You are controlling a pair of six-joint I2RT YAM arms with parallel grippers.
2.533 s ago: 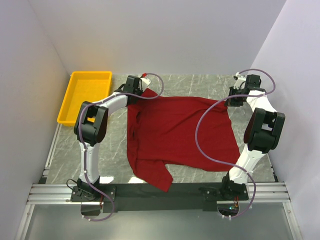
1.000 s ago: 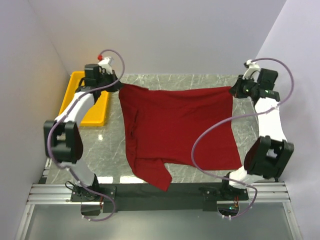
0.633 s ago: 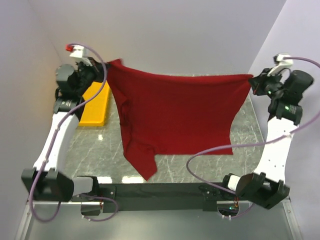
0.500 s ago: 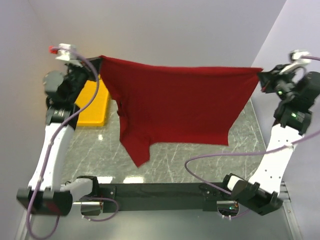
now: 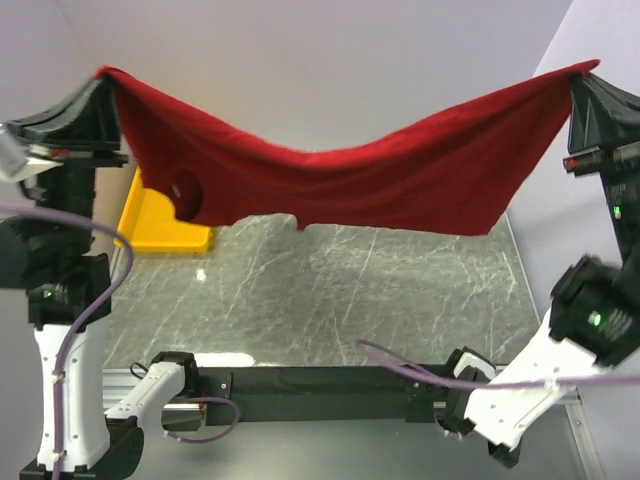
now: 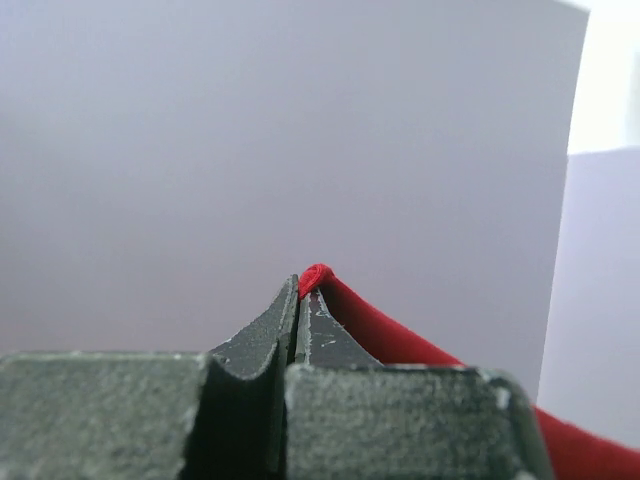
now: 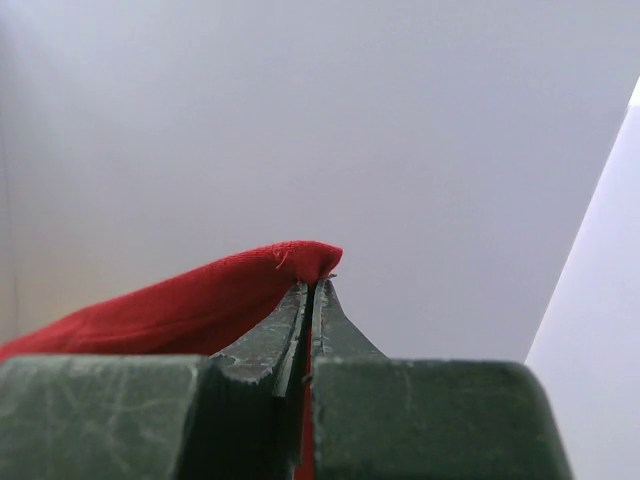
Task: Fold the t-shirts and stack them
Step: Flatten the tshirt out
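The dark red t-shirt (image 5: 340, 175) hangs in the air, stretched between both arms high above the table and sagging in the middle. My left gripper (image 5: 100, 75) is shut on its left corner at the upper left of the top view; the red cloth (image 6: 345, 310) pokes out past the closed tips of the left gripper (image 6: 300, 290). My right gripper (image 5: 585, 72) is shut on the opposite corner at the upper right. In the right wrist view the shirt's edge (image 7: 200, 300) folds over the tips of the right gripper (image 7: 312, 285).
A yellow bin (image 5: 160, 225) stands at the far left of the marble table (image 5: 330, 290), partly hidden behind the hanging cloth. White walls enclose the back and both sides. The arm bases sit on the black rail (image 5: 330, 380) at the near edge.
Both arms have risen steeply and spread apart, lifting the shirt off the table until it hangs fully in the air. The left gripper closed; the right one stayed shut.
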